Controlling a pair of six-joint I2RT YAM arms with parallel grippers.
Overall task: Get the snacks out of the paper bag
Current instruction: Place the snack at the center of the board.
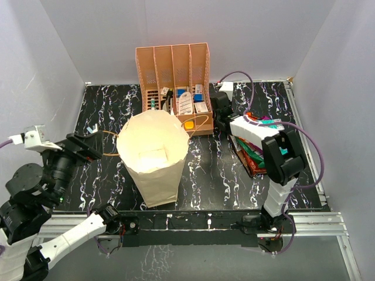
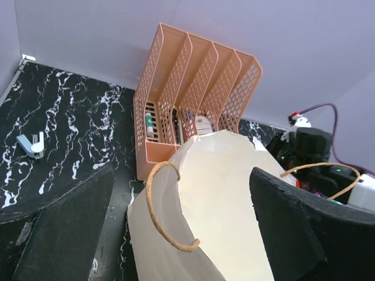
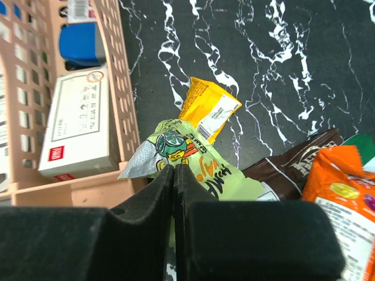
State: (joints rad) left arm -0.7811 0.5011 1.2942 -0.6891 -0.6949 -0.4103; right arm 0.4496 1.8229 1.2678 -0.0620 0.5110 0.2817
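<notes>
The tan paper bag [image 1: 153, 158] stands upright and open in the middle of the table. Its inside shows only pale paper. My left gripper [image 1: 88, 147] hangs left of the bag and is open. In the left wrist view its gripper [image 2: 181, 175] has the bag's rim [image 2: 222, 199] and one cord handle [image 2: 155, 205] showing between the wide-apart fingers, which touch nothing. My right gripper [image 3: 174, 170] is shut, its tips pinching a green snack packet [image 3: 199, 158]. Yellow [image 3: 208, 108], brown [image 3: 299, 167] and orange [image 3: 345, 199] packets lie beside it. The snack pile [image 1: 253, 153] sits right of the bag.
A peach slotted organizer [image 1: 173, 85] with small boxes and bottles stands behind the bag, close to the right gripper [image 1: 221, 116]. A small metal clip [image 2: 32, 143] lies on the marble at the left. White walls enclose the table on three sides.
</notes>
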